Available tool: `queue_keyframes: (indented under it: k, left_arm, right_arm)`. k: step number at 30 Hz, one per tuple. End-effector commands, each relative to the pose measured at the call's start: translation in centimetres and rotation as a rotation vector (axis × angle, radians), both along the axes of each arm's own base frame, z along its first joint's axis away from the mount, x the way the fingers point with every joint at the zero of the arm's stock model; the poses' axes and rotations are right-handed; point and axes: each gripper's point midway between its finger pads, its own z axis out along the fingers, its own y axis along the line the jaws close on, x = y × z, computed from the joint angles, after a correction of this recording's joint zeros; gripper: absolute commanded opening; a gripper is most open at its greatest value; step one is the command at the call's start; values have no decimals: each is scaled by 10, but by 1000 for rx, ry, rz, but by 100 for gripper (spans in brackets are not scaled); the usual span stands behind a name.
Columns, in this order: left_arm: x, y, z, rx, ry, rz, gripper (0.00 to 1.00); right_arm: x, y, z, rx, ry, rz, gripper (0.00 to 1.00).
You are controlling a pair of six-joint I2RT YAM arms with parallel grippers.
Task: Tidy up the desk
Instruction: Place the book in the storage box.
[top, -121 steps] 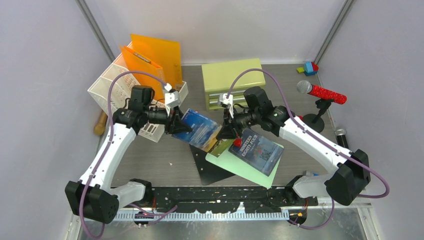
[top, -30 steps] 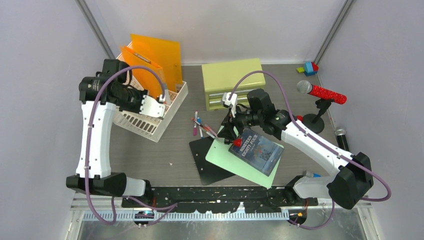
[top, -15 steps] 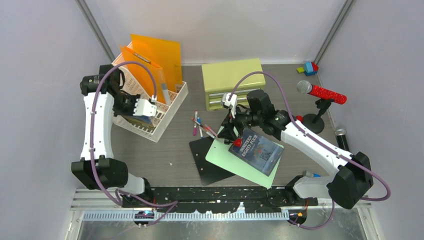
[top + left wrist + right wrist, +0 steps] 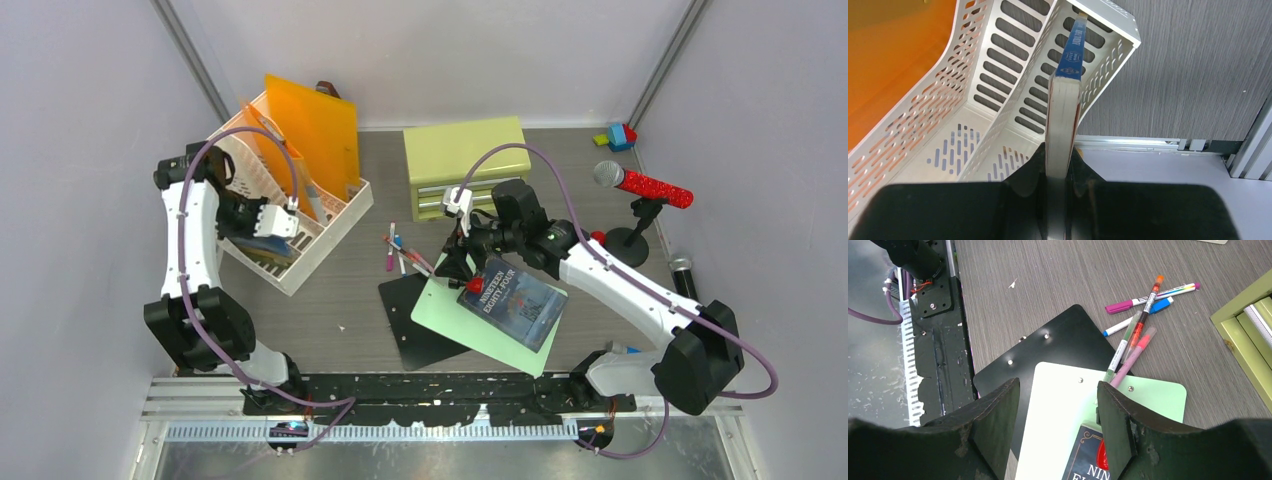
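One book (image 4: 513,303), titled NINETEEN EIGHTY FOUR, grey desk (image 4: 330,300)

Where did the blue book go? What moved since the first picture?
The left gripper carried the blue book from the middle of the desk leftward into the white file rack, still clamped on it; the rack turned slightly. The right gripper opened and stayed over the Nineteen Eighty-Four book; the green clipboard did not move.

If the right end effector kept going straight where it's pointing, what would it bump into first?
Probably the bare grey desk beyond the clipboards: it fills the gap ahead of the open right end effector. The dark blue paperback book lies close beside that line, so I can't be sure.
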Motion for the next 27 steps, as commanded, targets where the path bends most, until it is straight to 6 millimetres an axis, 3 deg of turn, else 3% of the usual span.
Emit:
queue_keyframes:
  k: [1,10,27]
  left_arm:
    - [-1,7,1,25,2,-24,0]
    - [8,9,-5,95,-76,-189,4]
    - [24,34,-7,241,-88,-248,4]
  right_arm:
    - [6,2,5,19,-40,7,64]
    - [6,3,3,14,-37,9,64]
    - [8,3,-4,-3,-29,10,64]
